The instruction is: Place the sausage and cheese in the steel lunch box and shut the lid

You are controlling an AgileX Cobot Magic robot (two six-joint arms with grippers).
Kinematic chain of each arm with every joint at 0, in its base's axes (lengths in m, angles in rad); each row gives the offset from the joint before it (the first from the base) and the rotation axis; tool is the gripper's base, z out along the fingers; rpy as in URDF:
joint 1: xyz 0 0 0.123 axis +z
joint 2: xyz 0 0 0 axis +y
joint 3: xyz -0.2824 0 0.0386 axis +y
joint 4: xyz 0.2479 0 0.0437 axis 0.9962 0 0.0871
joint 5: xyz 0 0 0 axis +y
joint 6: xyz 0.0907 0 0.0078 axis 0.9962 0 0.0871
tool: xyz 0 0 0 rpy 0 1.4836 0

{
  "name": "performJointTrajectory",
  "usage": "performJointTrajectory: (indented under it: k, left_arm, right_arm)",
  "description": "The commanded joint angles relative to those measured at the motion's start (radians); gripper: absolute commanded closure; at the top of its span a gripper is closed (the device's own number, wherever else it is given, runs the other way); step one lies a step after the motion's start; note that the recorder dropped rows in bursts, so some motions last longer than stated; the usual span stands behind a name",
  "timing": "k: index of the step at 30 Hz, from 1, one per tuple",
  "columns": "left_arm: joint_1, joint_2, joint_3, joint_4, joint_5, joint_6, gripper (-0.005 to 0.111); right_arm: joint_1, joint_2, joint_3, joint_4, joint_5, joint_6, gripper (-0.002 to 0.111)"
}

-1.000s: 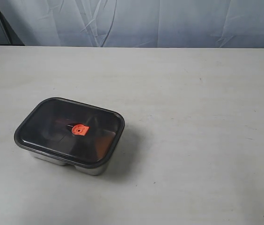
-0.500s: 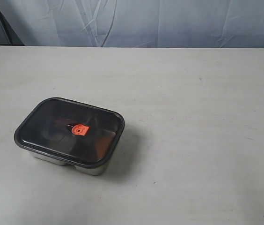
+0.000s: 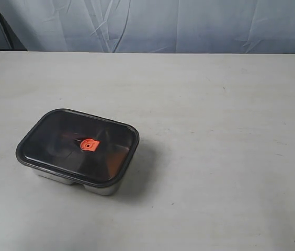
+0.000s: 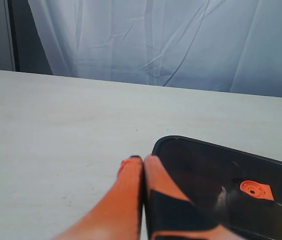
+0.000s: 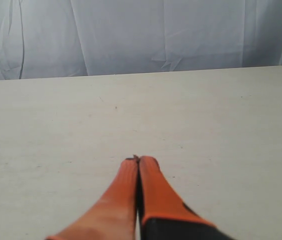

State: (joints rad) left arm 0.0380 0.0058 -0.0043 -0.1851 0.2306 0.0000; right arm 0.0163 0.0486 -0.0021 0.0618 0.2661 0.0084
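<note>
Our left fingers (image 4: pixel 131 185) and right fingers (image 5: pixel 153 190) are pressed together; swinging the left could bump the 8-o'clock lid (image 3: pixel 77 146) loose.

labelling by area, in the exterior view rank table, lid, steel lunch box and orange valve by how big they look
1. table
2. lid
3. steel lunch box, only a strip of wall showing under the lid; its full outline likely matches the lid
4. orange valve
</note>
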Motion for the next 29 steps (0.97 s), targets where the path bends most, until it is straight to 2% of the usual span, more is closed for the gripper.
performJointTrajectory:
  k: [1, 29]
  left_arm:
    - [0.002, -0.006, 0.004, 0.002, -0.006, 0.0, 0.106]
    - [0.002, -0.006, 0.004, 0.029, -0.006, 0.0, 0.106]
  right_arm:
    - [-0.005, -0.004, 0.002, -0.003, -0.01, -0.008, 0.109]
    - [-0.005, -0.004, 0.002, -0.003, -0.008, -0.008, 0.109]
